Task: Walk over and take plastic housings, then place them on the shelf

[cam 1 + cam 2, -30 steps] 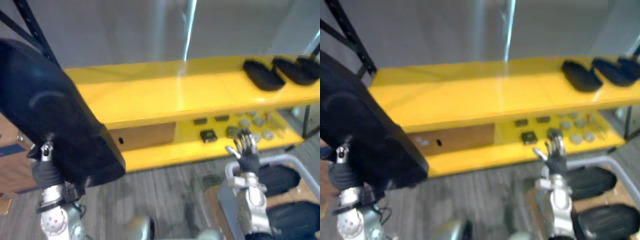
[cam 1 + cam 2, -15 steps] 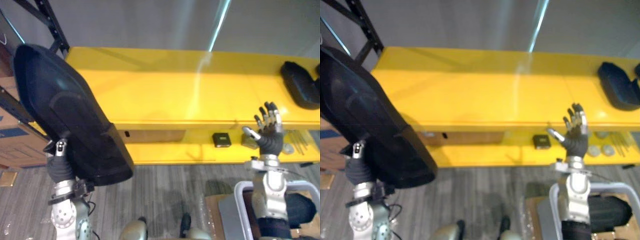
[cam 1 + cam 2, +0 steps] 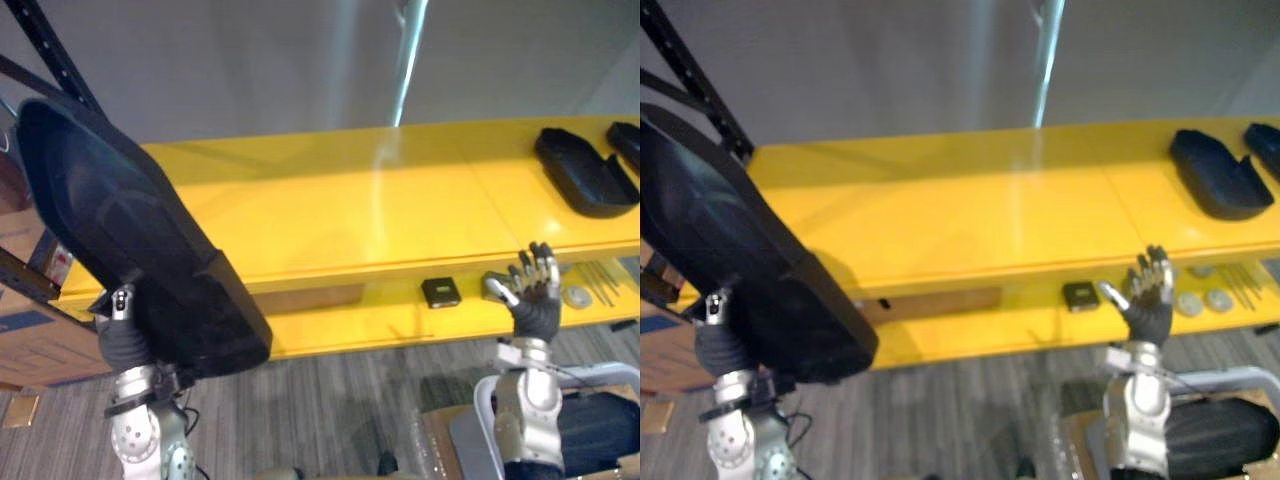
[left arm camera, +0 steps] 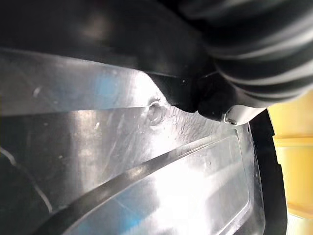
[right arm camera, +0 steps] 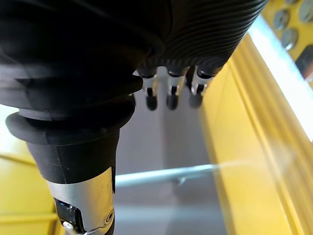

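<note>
Fingers of the left hand (image 3: pixel 121 335) were mostly hidden behind the large black plastic housing (image 3: pixel 120 230). One silver digit lay over the housing's lower edge and pinched it. The housing was held up at the left of the frame, tilted with its long end toward the upper left, and it covered the left end of the yellow shelf (image 3: pixel 380 210). The left wrist view showed its glossy ribbed inner face (image 4: pixel 146 161) right against the hand's cover.

At the lower right of the frame the right hand (image 3: pixel 535 295) was raised in front of the lower yellow board (image 3: pixel 370 322). Its fingers were straight and spread, its thumb stood apart, and it held nothing.

Two more black housings (image 3: pixel 583 172) lay flat on the top board at the upper right, one of them cut off by the frame's edge. On the lower board a small black square part (image 3: pixel 441 292) sat just left of the right hand, and round silver discs (image 3: pixel 1205 300) lay to its right. A cardboard box (image 3: pixel 35 345) stood at the lower left, and grey flooring (image 3: pixel 340 410) ran along the bottom.
</note>
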{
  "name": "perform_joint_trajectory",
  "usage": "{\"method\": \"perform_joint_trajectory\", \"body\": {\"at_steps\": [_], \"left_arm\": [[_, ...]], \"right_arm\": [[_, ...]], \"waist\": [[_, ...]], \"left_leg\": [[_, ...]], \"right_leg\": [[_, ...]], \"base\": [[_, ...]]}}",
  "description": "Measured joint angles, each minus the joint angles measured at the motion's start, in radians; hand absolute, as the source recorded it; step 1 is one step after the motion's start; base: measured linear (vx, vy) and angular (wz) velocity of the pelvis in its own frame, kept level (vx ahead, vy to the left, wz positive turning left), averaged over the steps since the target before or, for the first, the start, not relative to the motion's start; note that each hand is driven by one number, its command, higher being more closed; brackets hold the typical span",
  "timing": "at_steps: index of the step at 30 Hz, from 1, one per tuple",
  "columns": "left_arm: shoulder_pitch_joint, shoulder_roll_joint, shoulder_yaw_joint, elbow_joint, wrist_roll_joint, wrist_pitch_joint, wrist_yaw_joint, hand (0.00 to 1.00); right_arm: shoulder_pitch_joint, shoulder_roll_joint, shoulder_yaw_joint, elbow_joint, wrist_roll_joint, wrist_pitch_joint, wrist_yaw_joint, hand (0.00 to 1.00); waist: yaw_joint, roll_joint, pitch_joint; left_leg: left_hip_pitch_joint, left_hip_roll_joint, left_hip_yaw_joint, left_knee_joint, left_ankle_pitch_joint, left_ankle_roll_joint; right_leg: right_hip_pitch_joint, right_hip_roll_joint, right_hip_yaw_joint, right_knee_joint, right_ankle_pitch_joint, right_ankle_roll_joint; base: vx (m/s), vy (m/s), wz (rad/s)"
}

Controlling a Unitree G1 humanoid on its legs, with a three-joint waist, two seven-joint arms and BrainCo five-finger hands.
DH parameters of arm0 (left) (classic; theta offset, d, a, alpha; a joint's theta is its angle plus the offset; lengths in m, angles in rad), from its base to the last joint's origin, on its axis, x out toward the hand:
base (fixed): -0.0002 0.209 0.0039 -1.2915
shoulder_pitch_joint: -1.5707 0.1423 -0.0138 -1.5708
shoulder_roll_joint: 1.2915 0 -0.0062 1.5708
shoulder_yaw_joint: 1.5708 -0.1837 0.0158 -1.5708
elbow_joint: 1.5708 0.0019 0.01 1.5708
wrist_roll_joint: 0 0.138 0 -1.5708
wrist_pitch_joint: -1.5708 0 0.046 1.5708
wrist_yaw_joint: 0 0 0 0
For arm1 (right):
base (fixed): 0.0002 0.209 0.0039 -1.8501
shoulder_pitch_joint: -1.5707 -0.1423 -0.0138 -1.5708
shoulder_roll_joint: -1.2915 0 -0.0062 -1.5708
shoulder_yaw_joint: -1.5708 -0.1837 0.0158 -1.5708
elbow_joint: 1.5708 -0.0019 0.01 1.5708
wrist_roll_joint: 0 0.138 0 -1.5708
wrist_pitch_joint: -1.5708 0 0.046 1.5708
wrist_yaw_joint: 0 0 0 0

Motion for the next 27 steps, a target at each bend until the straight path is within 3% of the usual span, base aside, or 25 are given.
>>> {"method": "perform_joint_trajectory", "body": {"at_steps": [11, 27], "left_arm": [[0.011, -0.001, 0.001, -0.001, 0.043, 0.000, 0.022, 1.00], [0.012, -0.004, -0.011, -0.001, 0.048, 0.000, 0.040, 1.00]], "right_arm": [[0.044, 0.053, 0.000, 0.000, -0.022, 0.005, -0.060, 0.00], [0.071, 0.084, 0.008, 0.027, -0.018, 0.005, -0.058, 0.00]], "waist": [[-0.006, 0.003, -0.048], [-0.012, -0.013, -0.058]], "left_leg": [[-0.004, 0.008, 0.026, -0.030, 0.014, 0.015], [-0.004, 0.008, 0.030, -0.033, 0.016, 0.017]], "right_leg": [[-0.013, 0.012, 0.007, -0.031, 0.022, -0.009], [-0.017, 0.013, 0.012, -0.032, 0.028, -0.010]], "base": [[-0.05, -0.019, -0.05], [0.00, 0.000, 0.00]]}}
